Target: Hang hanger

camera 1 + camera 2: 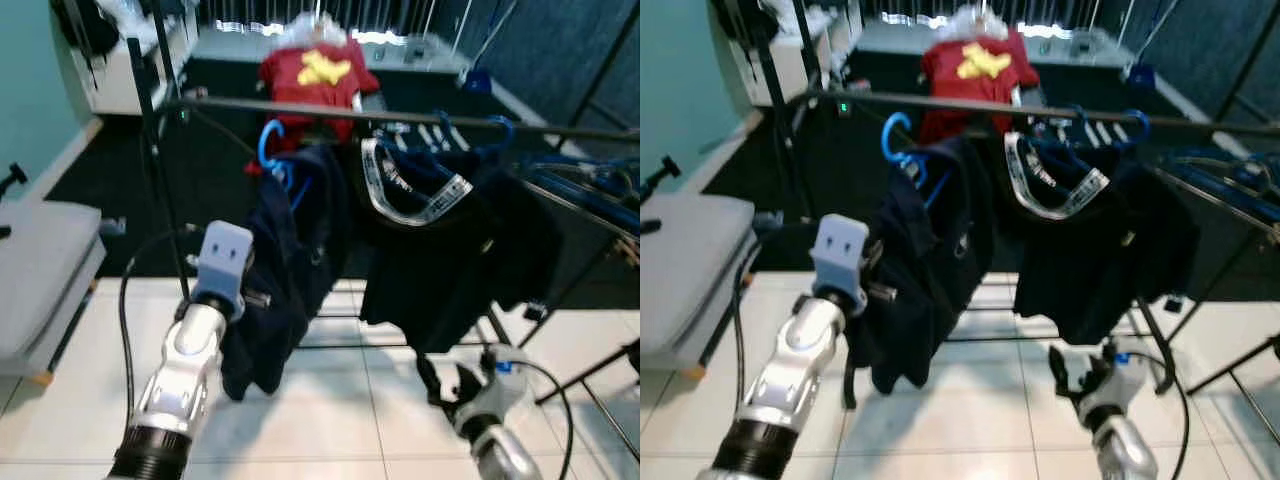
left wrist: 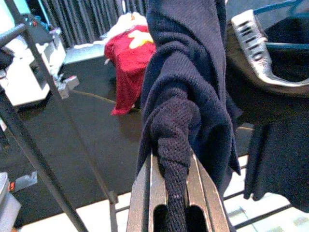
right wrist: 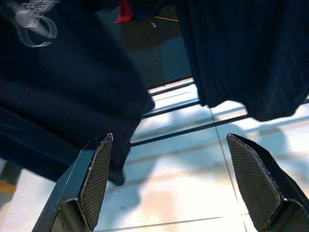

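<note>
Gripping navy garment [image 2: 186, 92], left tool [image 2: 176, 193]; collar lettering unreadable.

A dark navy garment [image 2: 188, 96] of coarse, matt knitted cloth bunches between the left gripper [image 2: 175, 193], whose metal fingers [image 2: 145, 193] look smooth and dully shiny. A glossy blue plastic hanger [image 1: 270, 150] hooks over a matt black metal rail [image 1: 400, 118]. Pale floor tiles [image 3: 193, 179] gleam. The right gripper [image 3: 178, 188] spreads fingers with finely textured black pads [image 3: 96, 179].
</note>
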`<state>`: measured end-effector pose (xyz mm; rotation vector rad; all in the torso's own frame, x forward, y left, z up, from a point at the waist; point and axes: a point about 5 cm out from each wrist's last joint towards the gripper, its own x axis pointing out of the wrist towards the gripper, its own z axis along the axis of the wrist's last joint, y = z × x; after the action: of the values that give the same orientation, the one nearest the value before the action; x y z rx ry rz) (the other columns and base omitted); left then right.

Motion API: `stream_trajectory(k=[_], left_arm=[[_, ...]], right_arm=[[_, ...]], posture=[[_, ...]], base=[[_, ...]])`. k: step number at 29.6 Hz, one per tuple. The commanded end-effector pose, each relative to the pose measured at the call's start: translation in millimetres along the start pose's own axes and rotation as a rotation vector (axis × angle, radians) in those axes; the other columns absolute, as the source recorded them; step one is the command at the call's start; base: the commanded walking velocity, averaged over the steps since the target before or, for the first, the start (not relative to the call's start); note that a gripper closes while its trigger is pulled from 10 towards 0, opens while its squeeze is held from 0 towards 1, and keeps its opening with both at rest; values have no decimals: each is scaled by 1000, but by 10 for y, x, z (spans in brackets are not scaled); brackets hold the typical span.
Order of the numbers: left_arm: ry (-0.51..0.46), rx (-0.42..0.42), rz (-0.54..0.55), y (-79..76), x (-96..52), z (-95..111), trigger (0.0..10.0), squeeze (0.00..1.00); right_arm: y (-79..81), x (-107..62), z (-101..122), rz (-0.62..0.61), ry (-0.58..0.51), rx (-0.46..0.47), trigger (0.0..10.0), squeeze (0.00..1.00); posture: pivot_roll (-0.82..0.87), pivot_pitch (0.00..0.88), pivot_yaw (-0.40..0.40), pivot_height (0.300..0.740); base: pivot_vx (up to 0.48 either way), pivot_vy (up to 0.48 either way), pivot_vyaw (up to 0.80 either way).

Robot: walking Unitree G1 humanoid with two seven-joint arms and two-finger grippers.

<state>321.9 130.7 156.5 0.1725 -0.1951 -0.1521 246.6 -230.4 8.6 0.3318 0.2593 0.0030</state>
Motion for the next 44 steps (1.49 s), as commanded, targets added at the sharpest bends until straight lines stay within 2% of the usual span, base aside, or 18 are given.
stream_trajectory(k=[1, 11, 16, 19, 20, 22, 24, 27, 28, 35, 37, 38, 39, 41, 42, 43, 44], left_arm=[[-48, -9, -12, -63, 60, 121, 10000, 0], [-38, -25, -15, -119, 109, 132, 10000, 0], [19, -52, 42, -59, 101, 54, 10000, 0], [121, -25, 52, -39, 39, -99, 10000, 0], [121, -25, 52, -39, 39, -99, 10000, 0], [210, -4, 59, -23, -28, -239, 10000, 0], [258, -17, 71, -2, -103, -339, 10000, 0], [282, -46, 64, -2, -165, -390, 10000, 0], [289, -63, 58, -4, -196, -405, 10000, 1000], [311, -91, 11, -35, -260, -439, 10000, 1000], [261, -141, -102, -79, -355, -431, 10000, 1000], [261, -141, -102, -79, -355, -431, 10000, 1000], [241, -168, -149, -99, -395, -425, 10000, 1000], [241, -168, -149, -99, -395, -425, 10000, 1000], [247, -158, -162, -50, -487, -513, 10000, 1000], [301, -127, -142, 46, -638, -689, 10000, 1000], [301, -127, -142, 46, -638, -689, 10000, 1000]], right_arm=[[-56, -28, 7, -24, 4, 2, 10000, 0], [-93, -46, 8, -39, 15, -12, 10000, 0], [-120, -59, 9, -54, 18, -22, 10000, 0], [-140, -65, 12, -60, 20, -25, 10000, 0], [-140, -65, 12, -60, 20, -25, 10000, 0], [-159, -70, 15, -65, 22, -26, 10000, 0], [-178, -74, 15, -71, 25, -27, 10000, 0], [-191, -71, 12, -75, 29, -27, 10000, 0], [-196, -67, 9, -76, 32, -28, 10000, 0], [-204, -59, 6, -79, 37, -29, 10000, 0], [-219, -55, 5, -83, 41, -29, 10000, 0], [-219, -55, 5, -83, 41, -29, 10000, 0], [-225, -54, 4, -84, 42, -29, 10000, 0], [-225, -54, 4, -84, 42, -29, 10000, 0], [-235, -56, -2, -87, 45, -29, 10000, 0], [-247, -63, -15, -90, 50, -28, 10000, 0], [-247, -63, -15, -90, 50, -28, 10000, 0]], posture=[[15, 70, -62, 740], [14, 67, -62, 740], [11, 70, -57, 740], [11, 73, -56, 740], [11, 73, -56, 740], [12, 75, -57, 740], [17, 79, -60, 740], [19, 79, -60, 740], [19, 79, -60, 740], [19, 79, -62, 740], [23, 80, -62, 740], [23, 80, -62, 740], [23, 80, -62, 740], [23, 80, -62, 740], [20, 82, -59, 740], [25, 84, -62, 740], [25, 84, -62, 740]], base=[[480, 0, 0], [480, 0, 0], [52, 0, 0], [0, 0, 0], [0, 0, 0], [0, 0, 0], [0, 0, 0], [0, 0, 0], [0, 0, 0], [0, 0, 0], [0, 0, 0], [0, 0, 0], [0, 0, 0], [0, 0, 0], [0, 0, 0], [0, 0, 0], [0, 0, 0]])
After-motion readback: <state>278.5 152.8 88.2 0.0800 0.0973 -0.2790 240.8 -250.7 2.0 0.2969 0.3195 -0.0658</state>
